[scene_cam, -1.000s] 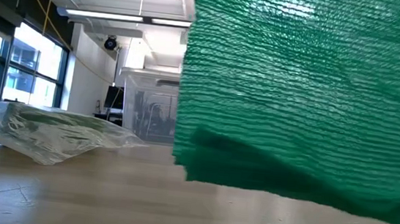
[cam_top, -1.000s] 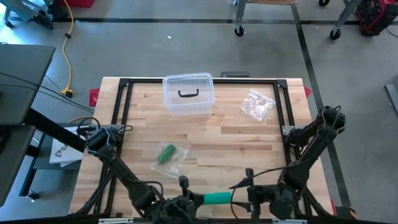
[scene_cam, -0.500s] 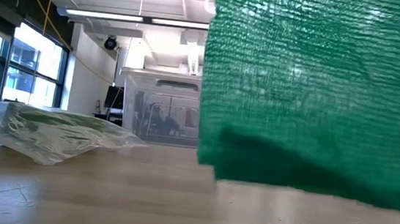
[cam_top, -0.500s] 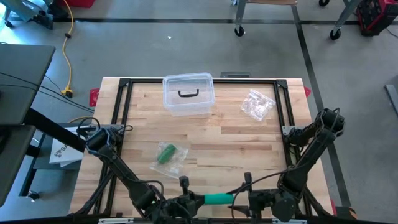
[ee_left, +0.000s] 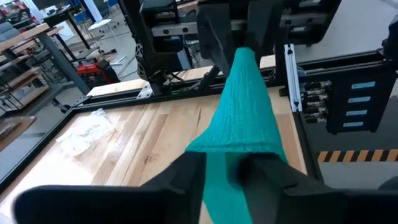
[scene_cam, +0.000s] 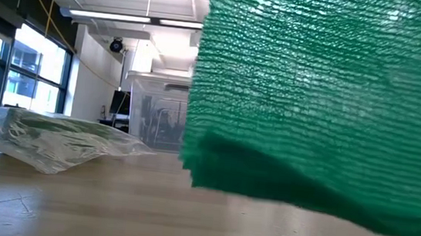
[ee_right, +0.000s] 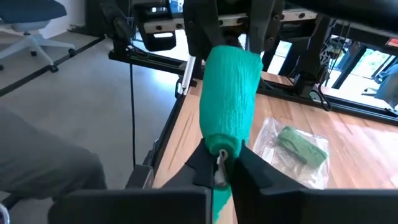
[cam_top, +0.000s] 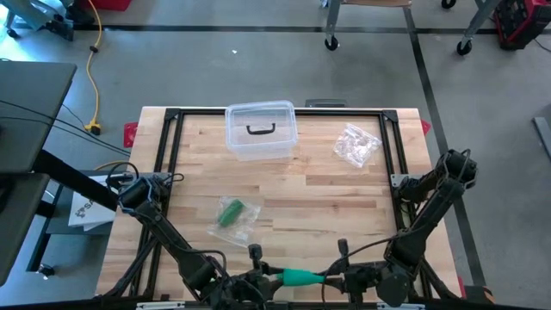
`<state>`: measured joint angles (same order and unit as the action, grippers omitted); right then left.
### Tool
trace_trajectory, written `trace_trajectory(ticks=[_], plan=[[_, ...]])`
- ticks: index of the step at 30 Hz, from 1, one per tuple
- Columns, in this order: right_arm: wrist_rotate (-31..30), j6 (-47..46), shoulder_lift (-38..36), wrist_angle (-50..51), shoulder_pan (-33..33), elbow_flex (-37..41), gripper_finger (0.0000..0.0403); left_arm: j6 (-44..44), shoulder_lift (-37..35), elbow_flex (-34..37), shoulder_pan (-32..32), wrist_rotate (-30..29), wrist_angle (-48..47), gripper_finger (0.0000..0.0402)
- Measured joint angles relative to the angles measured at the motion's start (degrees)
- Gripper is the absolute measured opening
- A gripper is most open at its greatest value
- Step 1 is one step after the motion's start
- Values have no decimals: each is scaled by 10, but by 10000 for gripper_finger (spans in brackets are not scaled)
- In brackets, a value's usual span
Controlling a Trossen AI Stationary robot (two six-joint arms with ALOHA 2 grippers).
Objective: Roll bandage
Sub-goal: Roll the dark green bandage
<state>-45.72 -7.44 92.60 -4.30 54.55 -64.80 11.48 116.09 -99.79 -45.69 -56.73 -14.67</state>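
Mid-roll, at table's near edge: left gripper (cam_top: pixel 258 277) opening at wide end of green bandage (cam_top: pixel 300 275); right gripper (cam_top: pixel 337 277) pinched on narrow end. Next move, likely: left gripper lets go of its end.

Wood table (cam_top: pixel 327 194); tub (cam_top: pixel 260 131); 2 bags (cam_top: pixel 234 215).

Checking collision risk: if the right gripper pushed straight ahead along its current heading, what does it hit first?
The green bandage it already pinches runs straight ahead of the right gripper; past it, likely the left gripper opening at the far end.
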Motion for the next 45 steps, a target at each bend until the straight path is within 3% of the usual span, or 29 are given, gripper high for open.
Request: trace_trajectory(ticks=[6, 17, 26, 30, 35, 45], plan=[[-12, -16, -10, 11, 13, 0, 23, 8, -6, 0, -4, 2, -47, 136], [-16, -26, -13, 14, 29, 0, 22, 85, -31, 1, -20, 8, -170, 142], [32, 43, -12, -24, 46, 0, 22, -64, -31, 1, -40, -7, -3, 142], [91, 84, -12, -75, 44, 0, 21, -121, -30, 1, -33, 37, 60, 142], [102, 111, -12, -97, 43, 0, 21, -174, -30, 1, -23, 132, 143, 142], [102, 115, -12, -106, 43, 0, 21, -246, 4, 1, -11, 143, 218, 142]])
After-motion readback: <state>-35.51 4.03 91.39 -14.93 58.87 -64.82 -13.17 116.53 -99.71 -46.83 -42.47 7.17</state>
